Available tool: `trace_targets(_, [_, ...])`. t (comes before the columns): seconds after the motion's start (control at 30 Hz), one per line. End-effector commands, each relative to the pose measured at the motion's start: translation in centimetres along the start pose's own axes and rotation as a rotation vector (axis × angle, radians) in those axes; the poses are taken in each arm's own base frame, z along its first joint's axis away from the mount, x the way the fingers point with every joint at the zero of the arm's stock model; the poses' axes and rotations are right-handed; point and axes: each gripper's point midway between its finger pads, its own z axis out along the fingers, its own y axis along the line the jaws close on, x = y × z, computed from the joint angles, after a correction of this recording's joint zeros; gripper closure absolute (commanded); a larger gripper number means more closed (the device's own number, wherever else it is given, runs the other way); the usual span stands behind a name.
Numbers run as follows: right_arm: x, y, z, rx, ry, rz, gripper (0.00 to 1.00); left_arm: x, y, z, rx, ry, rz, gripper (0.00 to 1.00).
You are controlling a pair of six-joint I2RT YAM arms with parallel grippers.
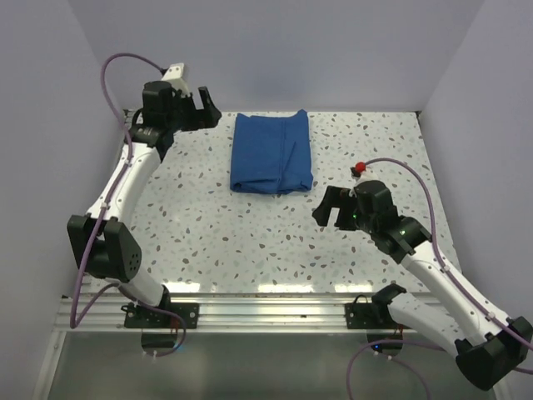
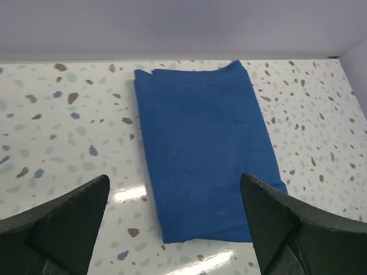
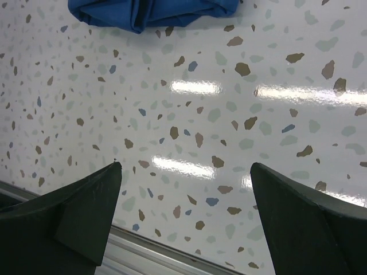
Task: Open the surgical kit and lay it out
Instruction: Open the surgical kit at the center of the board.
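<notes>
We see the surgical kit (image 1: pixel 271 152) as a folded royal-blue bundle lying flat toward the far middle of the speckled surface (image 1: pixel 208 225), fully wrapped, with no tray or instrument showing. Our left pincer (image 1: pixel 206 108) hovers just left of the bundle's far corner, released with its jaws wide apart, and our right pincer (image 1: pixel 329 218) hangs near the bundle's near right corner, likewise released and grasping nothing. We judge the main risk to be pinching several cloth layers at once, so the whole bundle drags across the glossy surface instead of unfolding. A sharp pull could also tip out whatever is wrapped inside. We can read no brand, label or writing anywhere.
</notes>
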Motion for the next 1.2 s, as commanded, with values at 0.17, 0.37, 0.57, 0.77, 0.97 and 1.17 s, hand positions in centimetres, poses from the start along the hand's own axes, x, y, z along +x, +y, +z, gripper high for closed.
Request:
trace_targets(0.17, [1.3,-1.9,-1.3,0.058,-0.001,-0.001,0.02,9.0,-8.0,5.2,-0.005,0.276,0.107,0.00])
trace_targets(0.37, [1.1,-3.0,-2.4,0.103,-0.034,0.007,0.02,16.7,-14.7,8.8,-0.143,0.430,0.399,0.07])
trace_targets(0.57, [1.4,-3.9,-3.5,0.140,-0.039,0.011,0.02,20.2,-16.4,10.1,-0.167,0.453,0.446,0.18])
trace_targets(0.77, [1.5,-4.1,-4.0,0.139,-0.058,0.036,0.02,22.3,-14.2,10.6,-0.275,0.483,0.490,0.24])
trace_targets(0.97, [2.0,-4.3,-3.7,0.146,-0.040,0.049,0.02,23.8,-12.9,11.3,-0.319,0.505,0.528,0.31])
trace_targets(1.17, [2.5,-4.3,-3.0,0.147,-0.023,0.067,0.02,25.1,-12.7,12.5,-0.312,0.527,0.556,0.54])
